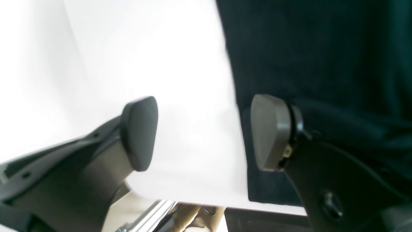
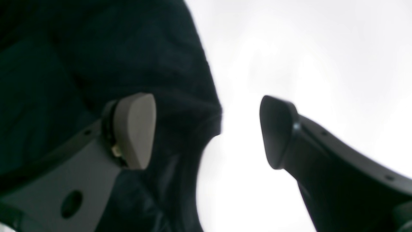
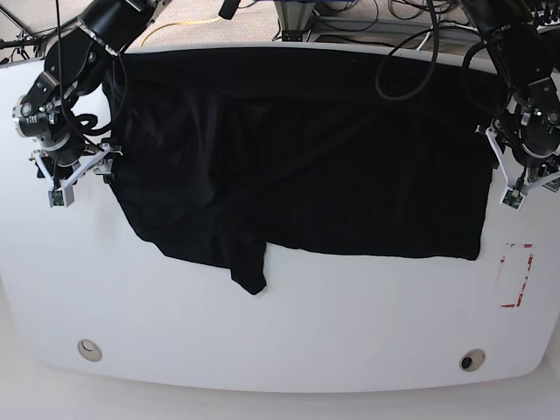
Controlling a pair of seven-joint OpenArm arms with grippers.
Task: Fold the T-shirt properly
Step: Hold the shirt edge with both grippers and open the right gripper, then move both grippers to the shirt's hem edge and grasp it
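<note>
The left gripper (image 1: 204,133) is standing wide with nothing between its pads; one pad (image 1: 139,132) is hanging over bare white bench (image 1: 145,48), the other (image 1: 270,132) is sitting at the straight edge of the T-shirt (image 1: 322,58), and whether it is touching the cloth I cannot tell; in the base view this gripper (image 3: 529,171) is hovering at the right-hand edge of the T-shirt (image 3: 306,149), beside the bench's right rim. The right gripper (image 2: 207,132) is likewise gaping wide and gripping nothing; its pale pad (image 2: 135,129) is lying over the dark cloth (image 2: 96,64), its dark pad (image 2: 276,132) over the bench (image 2: 322,48), and a rounded edge of the fabric is running between them; in the base view it (image 3: 74,166) is poised at the T-shirt's left-hand edge. The T-shirt is lying spread across the far half of the bench (image 3: 306,332), reaching close to the back edge; its near edge is uneven, with a flap dangling lower at the left of centre. A red-outlined rectangle (image 3: 516,275) is showing on the bench near the right side; two small round fittings (image 3: 88,350) are sitting close to the front edge.
</note>
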